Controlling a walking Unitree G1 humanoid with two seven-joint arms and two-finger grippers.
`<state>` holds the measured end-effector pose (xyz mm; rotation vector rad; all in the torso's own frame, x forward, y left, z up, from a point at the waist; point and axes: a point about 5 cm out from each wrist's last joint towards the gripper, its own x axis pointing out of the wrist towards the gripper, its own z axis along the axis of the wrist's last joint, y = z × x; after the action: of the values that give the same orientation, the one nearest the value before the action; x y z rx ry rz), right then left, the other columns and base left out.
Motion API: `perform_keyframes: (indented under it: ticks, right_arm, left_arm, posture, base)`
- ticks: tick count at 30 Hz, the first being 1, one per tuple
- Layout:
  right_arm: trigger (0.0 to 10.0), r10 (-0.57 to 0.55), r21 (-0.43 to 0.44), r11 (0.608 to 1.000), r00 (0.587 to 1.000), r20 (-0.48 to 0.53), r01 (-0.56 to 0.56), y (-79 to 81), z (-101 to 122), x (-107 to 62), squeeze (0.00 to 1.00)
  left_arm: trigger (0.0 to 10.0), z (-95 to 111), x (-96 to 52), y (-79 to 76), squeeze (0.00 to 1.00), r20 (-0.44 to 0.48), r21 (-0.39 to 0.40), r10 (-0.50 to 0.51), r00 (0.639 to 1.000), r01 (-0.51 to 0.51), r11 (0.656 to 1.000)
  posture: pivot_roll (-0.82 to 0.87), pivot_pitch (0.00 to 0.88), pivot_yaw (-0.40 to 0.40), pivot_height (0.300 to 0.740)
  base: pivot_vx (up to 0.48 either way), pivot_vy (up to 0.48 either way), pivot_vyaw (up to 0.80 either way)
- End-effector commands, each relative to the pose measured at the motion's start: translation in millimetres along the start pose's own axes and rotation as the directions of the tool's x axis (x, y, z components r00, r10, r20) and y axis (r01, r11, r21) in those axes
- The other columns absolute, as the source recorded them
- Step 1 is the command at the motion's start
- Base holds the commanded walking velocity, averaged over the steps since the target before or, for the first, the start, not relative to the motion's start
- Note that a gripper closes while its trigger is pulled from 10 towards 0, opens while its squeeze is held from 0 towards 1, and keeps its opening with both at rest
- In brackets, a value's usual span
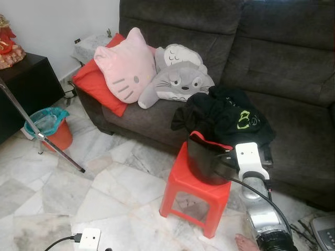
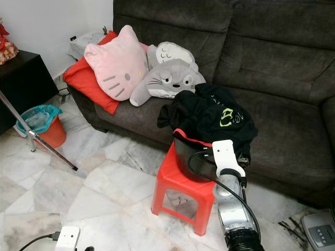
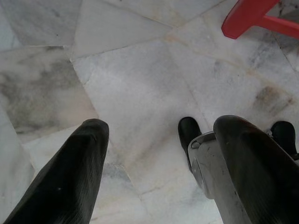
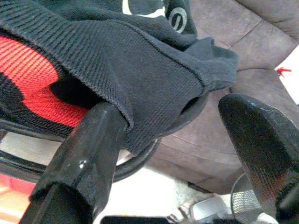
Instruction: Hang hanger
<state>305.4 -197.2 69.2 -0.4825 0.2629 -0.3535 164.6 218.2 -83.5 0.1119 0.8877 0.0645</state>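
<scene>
A black garment (image 1: 225,115) with a green print and red lining spills from a black basin (image 1: 207,162) onto the sofa seat. The basin stands on a red plastic stool (image 1: 196,191). My right gripper (image 4: 173,140) is at the basin's near rim, open. One of its fingers (image 4: 88,158) touches the garment's ribbed hem (image 4: 140,79), and the other stands apart from the cloth. My right arm (image 1: 259,209) reaches in from the lower right. The left gripper (image 3: 159,158) hangs open over the marble floor with nothing between its fingers. I cannot make out a hanger.
A dark grey sofa (image 1: 293,63) carries a pink cat cushion (image 1: 125,65), a grey plush (image 1: 178,78) and a red pillow (image 1: 91,81). An orange bin (image 1: 49,125), a slanted metal pole (image 1: 42,130) and my left gripper's white camera mount (image 1: 89,238) are at the left. A person's foot (image 1: 246,243) is beside the stool.
</scene>
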Motion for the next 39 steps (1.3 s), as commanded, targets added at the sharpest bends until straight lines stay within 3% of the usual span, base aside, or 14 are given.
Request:
perform_keyframes:
  ticks: [1,5,8,11,22,35,39]
  right_arm:
    - [10.0,0.004,0.028,1.0,1.0,0.021,-0.005,2.7,4.3,0.9,0.0]
    - [10.0,-0.034,0.037,0.999,0.993,0.11,0.03,-1.6,18.5,1.9,0.0]
    - [10.0,-0.076,-0.017,0.997,0.972,0.223,0.082,-9.3,34.3,2.4,0.0]
    - [10.0,-0.115,-0.026,0.992,0.958,0.262,0.126,-15.1,39.7,4.1,0.0]
    - [10.0,-0.079,-0.062,0.994,0.992,0.103,0.086,-7.9,10.6,6.7,0.0]
    - [10.0,-0.062,-0.102,0.993,0.997,0.038,0.066,-3.2,-0.3,8.0,0.0]
    - [10.0,-0.084,-0.079,0.993,0.994,0.072,0.09,-5.0,3.9,7.6,0.0]
  left_arm:
    - [10.0,-3.5,-0.7,0.6,0.0,-0.016,0.006,0.007,1.0,-0.007,1.0]
    - [10.0,-3.2,-0.7,0.6,0.0,-0.015,0.008,0.009,1.0,-0.009,1.0]
    - [10.0,-3.1,-0.6,0.7,0.0,-0.014,0.008,0.01,1.0,-0.009,1.0]
    - [10.0,-3.0,-0.6,0.7,0.0,-0.014,0.008,0.008,1.0,-0.008,1.0]
    - [10.0,-3.4,-0.7,0.7,0.0,-0.016,0.009,0.01,1.0,-0.01,1.0]
    - [10.0,-3.2,-0.6,0.4,0.0,-0.015,0.01,0.01,1.0,-0.01,1.0]
    - [10.0,-3.2,-0.6,0.3,0.0,-0.015,0.009,0.009,1.0,-0.009,1.0]
  posture:
    - [-0.09,0.044,0.014,0.74]
    - [-0.09,0.044,0.015,0.74]
    - [-0.09,0.045,0.016,0.74]
    - [-0.09,0.045,0.016,0.74]
    - [-0.09,0.048,0.017,0.74]
    - [-0.09,0.046,0.017,0.74]
    - [-0.09,0.046,0.017,0.74]
  base:
    - [0.0,0.0,0.0]
    - [0.0,0.0,0.0]
    - [0.0,0.0,0.0]
    - [0.0,0.0,0.0]
    - [0.0,0.0,0.0]
    - [0.0,0.0,0.0]
    - [0.0,0.0,0.0]
